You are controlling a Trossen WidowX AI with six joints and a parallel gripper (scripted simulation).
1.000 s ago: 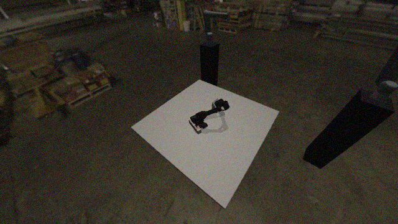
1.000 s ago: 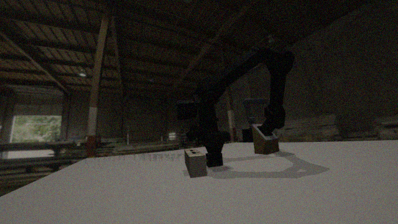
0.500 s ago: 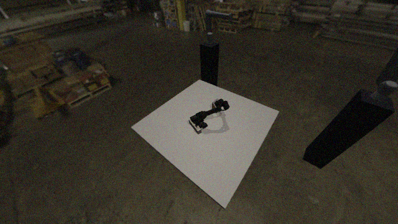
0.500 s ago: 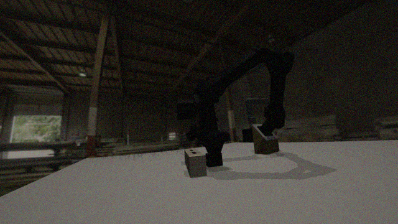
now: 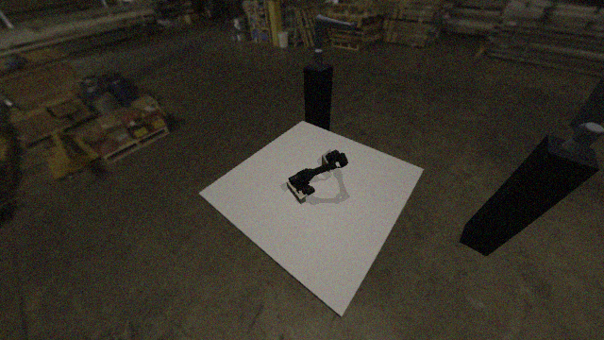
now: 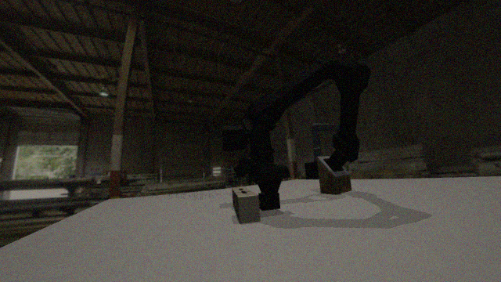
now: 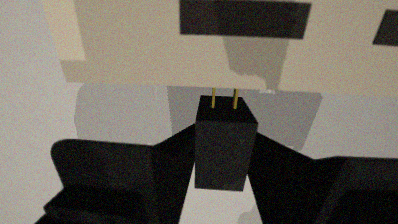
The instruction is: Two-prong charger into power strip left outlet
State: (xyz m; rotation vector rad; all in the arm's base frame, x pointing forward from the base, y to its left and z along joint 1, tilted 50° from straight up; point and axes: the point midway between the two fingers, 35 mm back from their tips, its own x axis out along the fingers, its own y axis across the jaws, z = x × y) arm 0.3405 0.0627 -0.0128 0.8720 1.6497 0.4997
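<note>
Pallets and stacked timber (image 5: 359,28) stand in the dim hall beyond the pale bench (image 5: 330,246) (image 6: 156,243) (image 7: 25,125). Getting hold of the charger (image 7: 222,155) is done: the jaws (image 5: 309,191) (image 6: 270,200) are clamped on its body, and its two prongs (image 7: 214,98) are exposed, pointing toward the near edge of the power strip (image 5: 296,191) (image 6: 247,207) (image 7: 125,55). Plugging in is not done, since neither prong is in the left outlet (image 7: 245,19). Judging by the wrist view, what remains is to bring the prongs over that outlet, square them up, then push both straight through the shutter. How high the tips sit relative to the strip, I cannot tell.
</note>
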